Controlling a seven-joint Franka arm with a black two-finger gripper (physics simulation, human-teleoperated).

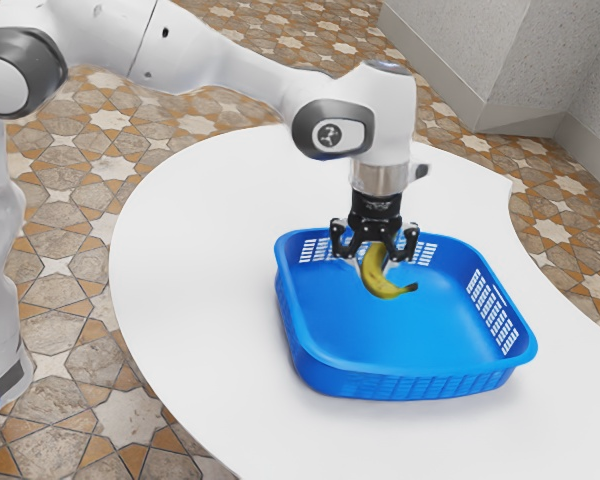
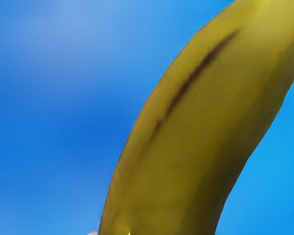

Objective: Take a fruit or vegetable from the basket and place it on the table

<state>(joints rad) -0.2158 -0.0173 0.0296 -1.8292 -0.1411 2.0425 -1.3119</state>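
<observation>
The banana (image 1: 382, 284) is over one blue basket (image 1: 405, 384). The one black gripper (image 1: 374, 262) pinches it tight between two fingers. I count just one banana.

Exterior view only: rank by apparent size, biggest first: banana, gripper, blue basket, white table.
1. White table
2. Blue basket
3. Gripper
4. Banana, partly hidden at its upper end by the gripper, but its visible part is the smallest
</observation>
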